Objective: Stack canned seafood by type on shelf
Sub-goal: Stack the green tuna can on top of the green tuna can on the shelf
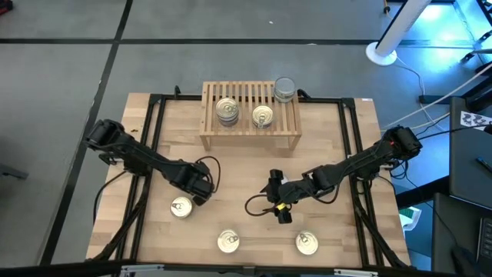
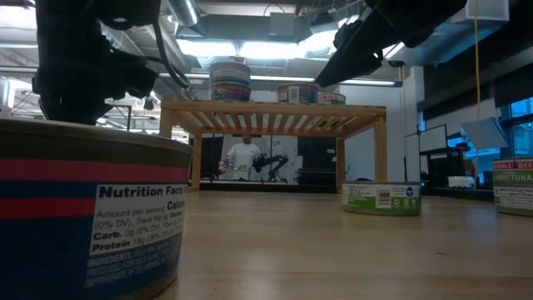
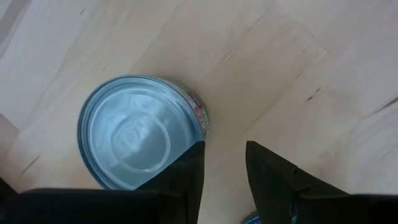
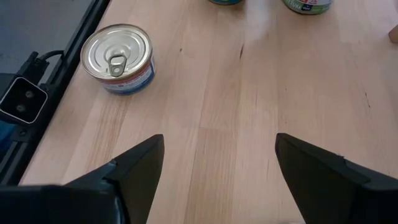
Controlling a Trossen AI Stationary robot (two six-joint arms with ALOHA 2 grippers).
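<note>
bare table [image 1: 254, 173] centre, 3 cans [image 1: 229, 241] near front edge

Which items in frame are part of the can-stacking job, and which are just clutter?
Job items:
- shelf
- cans on the shelf, some stacked
- three loose cans on the table
- left tool, by a loose can
- right tool, open, empty

Just lying about:
- white pole base
- floor cables

Four cans [image 1: 261, 108] sit on the shelf [image 1: 250, 137]; three more [image 1: 228, 241] on the table [image 1: 338, 154] before it.
</note>
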